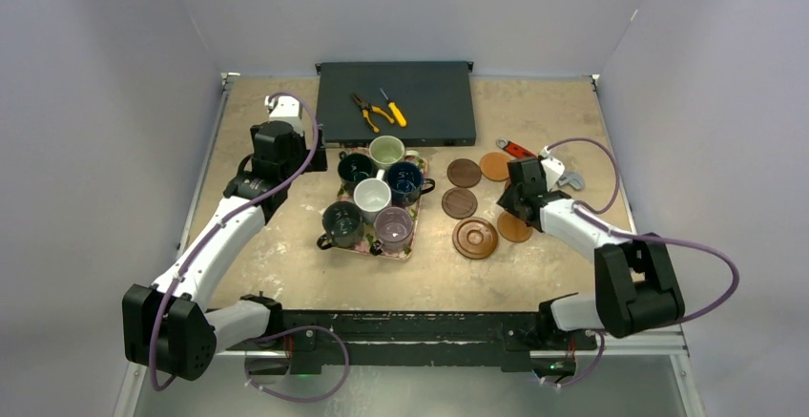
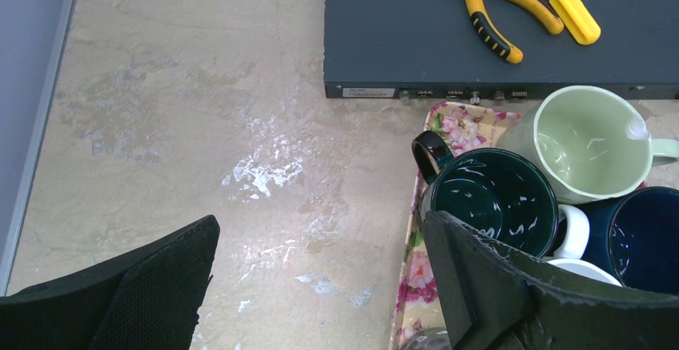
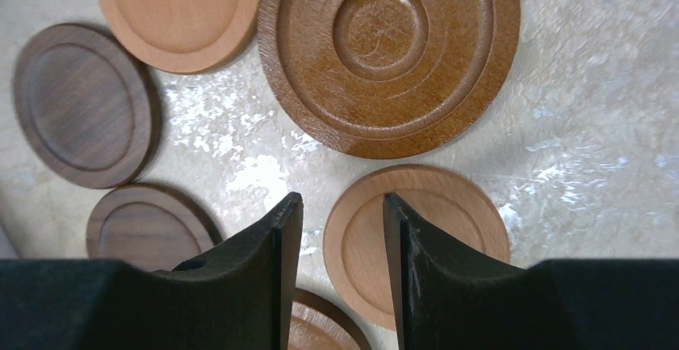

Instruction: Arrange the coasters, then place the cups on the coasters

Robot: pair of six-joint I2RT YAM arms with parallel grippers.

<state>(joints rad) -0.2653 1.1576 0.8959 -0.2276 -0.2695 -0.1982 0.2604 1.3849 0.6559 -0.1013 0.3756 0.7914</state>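
Over the coaster cluster on the table's right side, my right gripper (image 3: 340, 206) hangs with its jaws part-way apart and nothing between them. Through the gap I see the rim of a light tan coaster (image 3: 424, 238) lying flat on the tabletop (image 3: 592, 126). It looks untouched, though my own fingers hide its near edge, so I can't be sure.

I judge the step in hand to be spreading the coasters, with this tan one next. To do it well I'd come straight down with one finger inside the rim and one outside, pinch only the lip, and lift it level. Each coaster should end up with room around it for a mug and its handle.

By the clock in my right wrist view:
- The large ringed coaster (image 3: 388, 54) is at twelve, near the tan one, so I mustn't drag across it.
- A second tan coaster (image 3: 180, 10) is at eleven.
- Two dark brown coasters (image 3: 80, 102) are at nine and eight.
- At six, a sliver of a reddish coaster (image 3: 320, 330) peeks out beneath my fingers.

My left gripper (image 2: 320, 220) is spread as wide as it goes and is empty, hovering over bare table. In its own view the cups (image 1: 372, 195) are crowded on the floral tray (image 2: 444, 118) at three o'clock. The dark teal mug (image 2: 488, 198) is just beside my right finger, and none of the cups is on a coaster yet.
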